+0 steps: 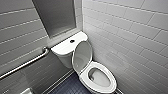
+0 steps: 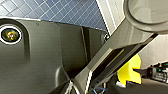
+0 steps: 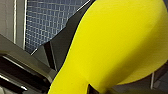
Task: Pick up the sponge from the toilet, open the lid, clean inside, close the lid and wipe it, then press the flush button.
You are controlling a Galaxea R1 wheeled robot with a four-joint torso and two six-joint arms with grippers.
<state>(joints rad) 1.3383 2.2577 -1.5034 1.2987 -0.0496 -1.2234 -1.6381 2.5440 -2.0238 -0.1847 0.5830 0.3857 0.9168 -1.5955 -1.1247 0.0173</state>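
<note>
My right pincer (image 2: 137, 72) is clamped on the sponge (image 3: 120, 45) at its pinched waist, holding the bright yellow foam up above the dark blue tiled floor (image 1: 70, 86). Whether my left pincer is open or closed I cannot tell. Ahead stands the toilet (image 1: 111, 87) in the corner of white tiled walls. The lid (image 1: 82, 56) is raised and leans back against the tank (image 1: 62, 48). The flush button (image 1: 72, 41) sits dark on the tank top. A metal grab bar (image 1: 25, 65) runs along the left wall.

Glossy white rectangular wall tiles (image 1: 130, 32) cover both walls, a long silver metal grab bar (image 1: 25, 63) runs along the left one beside a flat grey recessed panel (image 1: 55, 15), and a dark blue small-tiled floor (image 1: 71, 86) lies below.
</note>
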